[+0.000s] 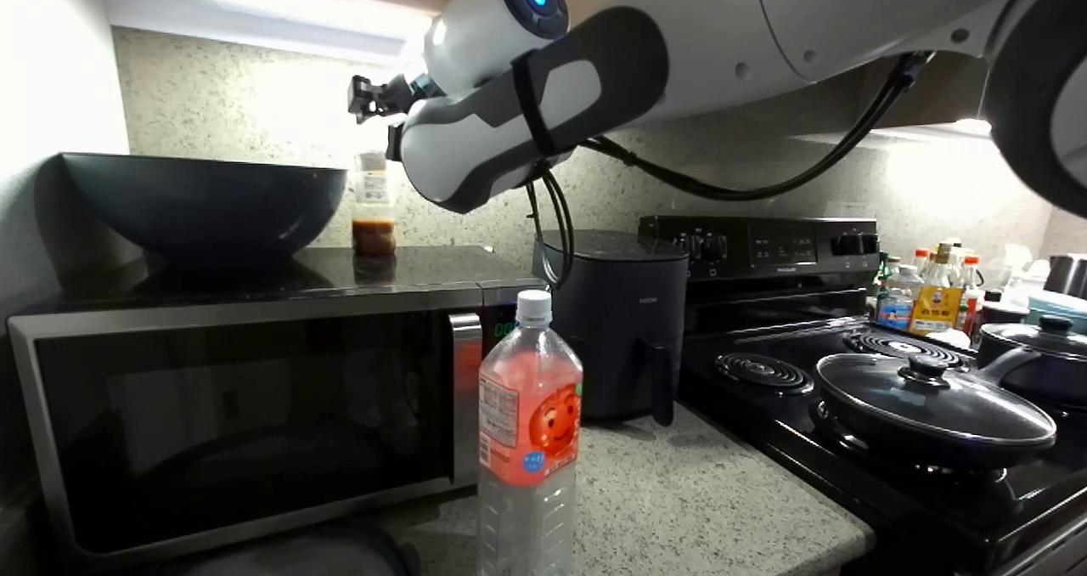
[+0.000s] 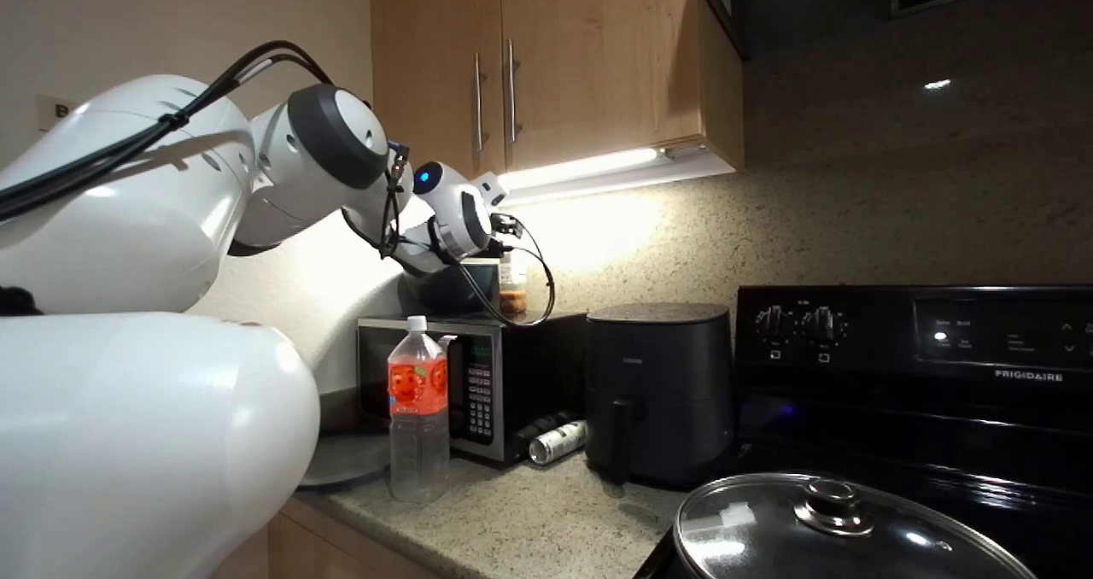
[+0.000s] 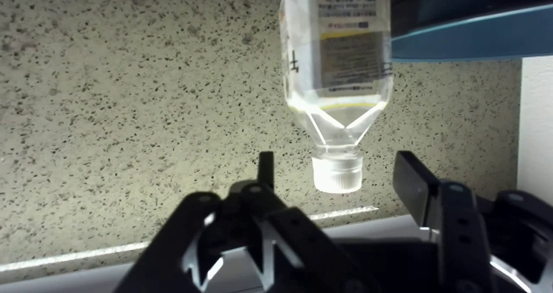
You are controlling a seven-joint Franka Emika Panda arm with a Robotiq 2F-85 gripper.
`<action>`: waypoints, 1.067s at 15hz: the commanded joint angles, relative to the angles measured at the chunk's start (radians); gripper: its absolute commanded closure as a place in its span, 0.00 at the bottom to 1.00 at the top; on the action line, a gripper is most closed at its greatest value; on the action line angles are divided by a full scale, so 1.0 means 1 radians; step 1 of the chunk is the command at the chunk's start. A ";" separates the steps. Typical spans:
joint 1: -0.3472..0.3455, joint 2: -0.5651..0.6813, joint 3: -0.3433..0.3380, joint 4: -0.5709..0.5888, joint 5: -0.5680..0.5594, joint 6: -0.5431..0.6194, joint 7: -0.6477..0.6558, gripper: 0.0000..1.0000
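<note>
The claw (image 3: 335,178) is spread wide, and in the wrist view the pale cap (image 3: 338,175) of a clear bottle (image 3: 341,68) is framed between its fingers (image 3: 412,187), a gap being seen on each side. The bottle, brown in its lower part, is stood upright on the microwave (image 1: 255,415), just beside a large dark bowl (image 1: 204,206). On the counter (image 1: 679,491), a red-labelled bottle (image 1: 531,440) is placed near an air fryer (image 1: 607,330). On the stove (image 1: 785,257), a pan (image 1: 917,455) is covered by a glass lid (image 1: 968,406).
</note>
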 commanded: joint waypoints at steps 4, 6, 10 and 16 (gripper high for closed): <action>0.025 0.001 -0.048 -0.011 0.000 -0.005 0.001 0.11; 0.006 0.009 -0.023 0.005 0.007 0.004 0.001 0.02; -0.037 0.052 0.036 0.061 0.023 0.004 0.009 0.00; -0.116 0.103 0.146 0.157 0.011 0.021 -0.011 0.00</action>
